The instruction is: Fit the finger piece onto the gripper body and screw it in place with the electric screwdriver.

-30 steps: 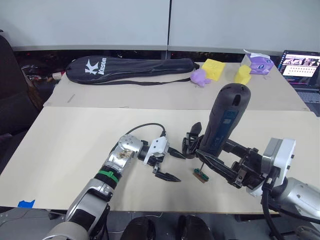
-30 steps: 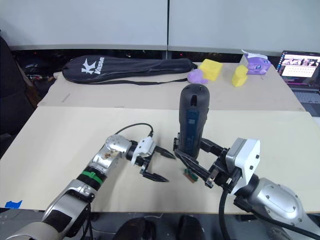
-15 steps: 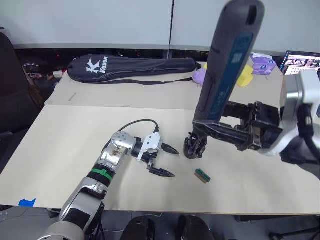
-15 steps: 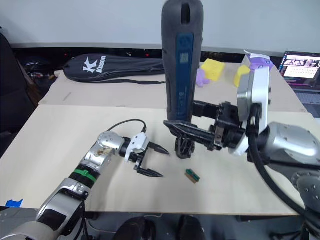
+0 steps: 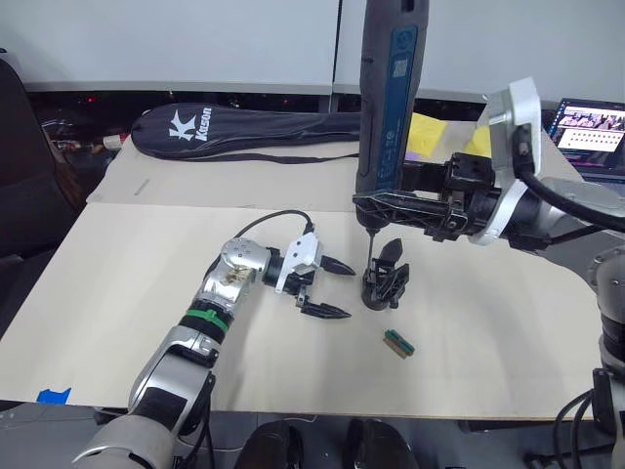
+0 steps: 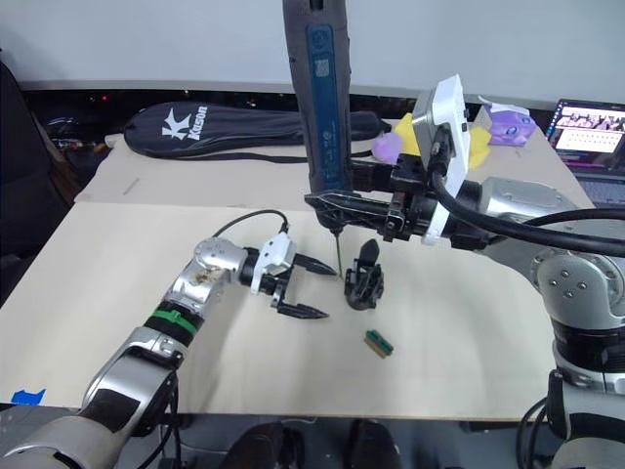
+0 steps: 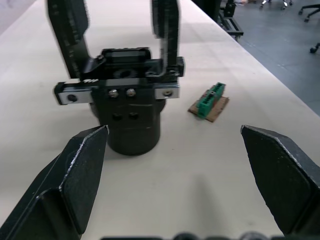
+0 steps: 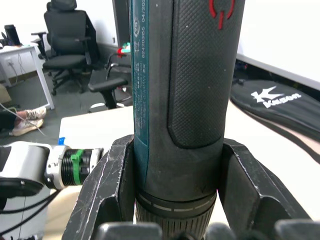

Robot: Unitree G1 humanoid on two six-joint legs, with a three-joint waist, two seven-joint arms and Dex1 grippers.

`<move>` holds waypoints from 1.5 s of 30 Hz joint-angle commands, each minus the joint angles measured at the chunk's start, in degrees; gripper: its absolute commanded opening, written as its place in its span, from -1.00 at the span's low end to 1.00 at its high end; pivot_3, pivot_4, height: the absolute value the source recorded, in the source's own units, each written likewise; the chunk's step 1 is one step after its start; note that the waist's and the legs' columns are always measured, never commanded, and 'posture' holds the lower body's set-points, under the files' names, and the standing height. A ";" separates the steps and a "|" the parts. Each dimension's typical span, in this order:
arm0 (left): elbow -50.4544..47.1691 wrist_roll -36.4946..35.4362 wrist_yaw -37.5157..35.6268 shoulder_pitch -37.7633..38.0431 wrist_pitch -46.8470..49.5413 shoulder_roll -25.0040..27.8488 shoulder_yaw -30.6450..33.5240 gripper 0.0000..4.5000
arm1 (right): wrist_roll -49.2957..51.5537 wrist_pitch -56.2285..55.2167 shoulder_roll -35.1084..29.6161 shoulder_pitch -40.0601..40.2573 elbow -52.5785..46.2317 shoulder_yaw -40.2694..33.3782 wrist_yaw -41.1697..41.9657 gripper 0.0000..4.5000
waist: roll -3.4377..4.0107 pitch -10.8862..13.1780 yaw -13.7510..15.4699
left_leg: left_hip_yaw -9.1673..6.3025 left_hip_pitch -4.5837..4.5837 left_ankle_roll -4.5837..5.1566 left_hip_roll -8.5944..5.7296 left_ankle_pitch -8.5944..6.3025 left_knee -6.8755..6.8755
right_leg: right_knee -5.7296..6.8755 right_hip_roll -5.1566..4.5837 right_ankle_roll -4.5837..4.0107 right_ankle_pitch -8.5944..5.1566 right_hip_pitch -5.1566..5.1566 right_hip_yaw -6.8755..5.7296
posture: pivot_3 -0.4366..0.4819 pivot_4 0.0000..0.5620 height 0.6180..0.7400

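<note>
The electric screwdriver (image 5: pixel 389 98) stands upright in the air, my right gripper (image 5: pixel 395 207) shut on its lower end. Its thin bit points down just left of the gripper body (image 5: pixel 383 285), a small black block standing on the table. A finger piece (image 5: pixel 393 252) rises from the body's top; in the left wrist view, two black blades stand up from the gripper body (image 7: pixel 131 117). My left gripper (image 5: pixel 328 289) hovers open above the table just left of the body, not touching it. The right wrist view shows both fingers (image 8: pixel 107 185) clamped on the screwdriver (image 8: pixel 180 75).
A small green-and-brown block (image 5: pixel 397 343) lies near the table's front, right of my left gripper. A black racket bag (image 5: pixel 254 132), yellow foam blocks (image 5: pixel 422 135) and a laptop (image 5: pixel 586 127) sit on the far table. Blue tape (image 5: pixel 49 397) marks the front left edge.
My right arm has lifted the screwdriver a little higher, bit now beside the gripper body. My left gripper has edged slightly toward the body, still open.
</note>
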 commanded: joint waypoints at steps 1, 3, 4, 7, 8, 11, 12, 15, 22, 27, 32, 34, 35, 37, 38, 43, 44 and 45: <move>1.34 0.38 0.68 -1.91 -1.80 -1.08 0.96 1.00 | -2.52 -0.67 0.56 -1.42 -0.74 -1.81 1.81 -0.16 | 0.00 0.00 0.00 | 0.00 0.00 0.00 0.00 0.00 0.00 | 0.00 0.00 0.00 0.00 0.00 0.00 | -0.05 -0.47 1.00; 2.37 0.71 0.99 -2.38 -2.39 -1.57 1.03 1.00 | -3.39 -0.29 1.01 -1.42 -0.83 -1.81 2.03 -0.16 | 0.00 0.00 -0.06 | 0.00 0.00 0.00 0.01 0.00 0.00 | 0.00 0.00 0.00 0.00 0.00 -0.01 | -0.05 -0.47 1.00; 2.87 0.88 1.18 -2.58 -2.65 -1.87 1.05 1.00 | -3.75 -0.03 1.23 -1.46 -0.93 -1.83 2.07 -0.16 | 0.00 0.00 -0.08 | 0.00 0.01 0.00 0.00 0.00 0.00 | -0.01 0.00 0.01 0.00 0.00 -0.01 | -0.05 -0.47 1.00; 4.03 1.28 1.50 -3.03 -3.29 -2.56 1.18 1.00 | -4.52 0.79 1.79 -1.70 -1.09 -2.03 2.15 -0.16 | 0.00 0.00 -0.07 | 0.00 0.02 -0.01 0.01 0.01 0.00 | -0.01 0.00 0.01 0.00 0.00 -0.03 | -0.05 -0.47 1.00; 4.40 1.35 1.55 -3.14 -3.41 -2.81 1.25 1.00 | -4.74 1.03 1.89 -1.76 -1.08 -2.10 2.19 -0.16 | 0.00 0.00 -0.07 | 0.00 0.02 -0.02 0.01 0.01 0.00 | -0.01 0.00 0.01 0.00 0.00 -0.03 | -0.05 -0.47 1.00; 5.72 1.70 1.72 -3.57 -3.89 -3.46 1.24 1.00 | -6.07 1.27 2.04 -1.59 -0.54 -2.22 2.84 -0.16 | 0.00 0.00 -0.04 | 0.00 0.02 -0.02 0.00 0.01 0.00 | -0.01 -0.01 0.01 0.00 0.00 -0.04 | -0.05 -0.47 1.00; 5.99 1.82 1.68 -3.65 -4.08 -3.61 1.20 1.00 | -6.69 1.19 2.07 -1.38 -0.29 -2.28 3.23 -0.16 | 0.00 0.00 -0.06 | 0.00 0.01 -0.02 0.01 0.01 0.01 | -0.01 -0.01 0.01 0.00 0.00 -0.05 | -0.05 -0.47 1.00; 6.30 2.05 1.67 -3.75 -4.40 -4.04 1.11 1.00 | -8.18 0.94 2.20 -0.60 0.37 -2.56 4.27 -0.16 | 0.00 0.00 -0.10 | 0.01 0.01 -0.02 0.00 0.01 0.00 | -0.01 0.00 0.01 0.00 0.01 -0.06 | -0.05 -0.47 1.00; 6.86 2.65 1.69 -3.85 -5.18 -4.53 1.21 1.00 | -10.19 0.56 2.53 2.03 -0.05 -3.66 5.58 -0.16 | 0.00 0.00 -0.09 | 0.01 0.02 -0.03 0.00 0.01 0.01 | -0.03 0.00 0.01 0.00 0.01 -0.08 | -0.05 -0.47 1.00; 7.54 3.00 1.92 -4.06 -5.78 -4.76 1.28 1.00 | -11.49 0.07 2.74 3.31 -0.38 -4.05 6.28 -0.16 | 0.00 0.00 -0.09 | 0.02 0.03 -0.03 0.00 0.01 0.01 | -0.04 0.00 0.01 0.00 0.01 -0.08 | -0.05 -0.47 1.00; 7.42 2.98 1.87 -3.99 -5.96 -4.70 1.25 1.00 | -12.77 -0.42 3.12 4.09 -0.26 -4.48 7.00 -0.16 | 0.00 0.00 -0.08 | 0.02 0.03 -0.03 0.00 0.01 0.01 | -0.07 -0.01 0.01 0.00 0.01 -0.08 | -0.05 -0.47 1.00; 7.39 2.98 1.89 -3.97 -5.92 -4.72 1.23 1.00 | -13.26 -0.49 3.49 4.22 -0.21 -4.76 7.16 -0.16 | 0.00 0.00 -0.10 | 0.02 0.04 -0.03 0.00 0.01 0.00 | -0.06 -0.01 0.01 0.00 0.01 -0.08 | -0.05 -0.47 1.00; 7.36 2.97 1.89 -3.95 -5.87 -4.73 1.23 1.00 | -13.53 -0.56 3.68 4.27 -0.20 -4.89 7.28 -0.16 | 0.00 0.00 -0.10 | 0.02 0.04 -0.03 0.00 0.01 0.01 | -0.06 -0.01 0.01 -0.01 0.01 -0.08 | -0.05 -0.47 1.00; 7.26 2.96 1.85 -3.87 -5.78 -4.73 1.20 1.00 | -14.10 -0.76 3.87 4.42 -0.17 -4.99 7.58 -0.16 | 0.00 0.00 -0.09 | 0.02 0.04 -0.03 0.00 0.01 0.01 | -0.07 -0.01 0.01 0.00 0.01 -0.08 | -0.05 -0.47 1.00; 7.25 2.95 1.83 -3.86 -5.75 -4.74 1.19 1.00 | -14.44 -0.91 3.91 4.47 -0.15 -4.98 7.80 -0.16 | 0.00 0.00 -0.08 | 0.02 0.04 -0.03 0.00 0.01 0.01 | -0.06 -0.01 0.01 -0.01 0.01 -0.08 | -0.05 -0.47 1.00; 7.25 3.03 1.98 -3.87 -5.59 -4.84 1.12 1.00 | -15.55 -1.00 4.33 4.38 0.18 -5.26 8.52 -0.16 | 0.00 0.00 -0.11 | 0.02 0.03 -0.03 -0.01 0.01 0.01 | -0.05 0.00 0.01 -0.01 0.01 -0.08 | -0.05 -0.47 1.00; 7.24 3.05 2.00 -3.85 -5.59 -4.85 1.10 1.00 | -15.64 -0.91 4.48 4.30 0.21 -5.34 8.56 -0.16 | 0.00 0.00 -0.12 | 0.02 0.04 -0.03 -0.01 0.01 0.01 | -0.06 0.00 0.01 -0.01 0.01 -0.08 | -0.05 -0.47 1.00; 7.24 3.06 2.02 -3.85 -5.62 -4.86 1.11 1.00 | -15.77 -0.91 4.63 4.24 0.20 -5.40 8.65 -0.16 | 0.00 0.00 -0.12 | 0.02 0.04 -0.03 -0.01 0.01 0.01 | -0.06 0.00 0.01 -0.01 0.01 -0.08 | -0.05 -0.47 1.00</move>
